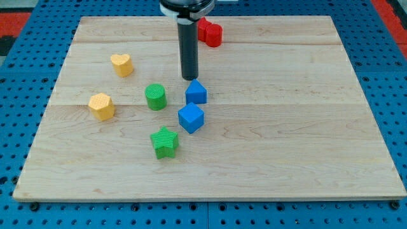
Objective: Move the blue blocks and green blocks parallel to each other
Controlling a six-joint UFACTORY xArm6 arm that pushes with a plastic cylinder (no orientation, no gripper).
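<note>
My tip (190, 77) rests on the board just above the upper blue block (196, 92), very close to its top edge. A blue cube (191, 117) sits right below that block. A green cylinder (155, 97) stands to the left of the upper blue block. A green star (165, 142) lies below the cylinder, to the lower left of the blue cube. The rod (189, 48) comes down from the view's top.
A yellow heart (121, 64) and a yellow block (102, 106) lie at the left. A red block (209, 32) sits behind the rod near the top edge. The wooden board (305, 127) lies on a blue pegboard surface.
</note>
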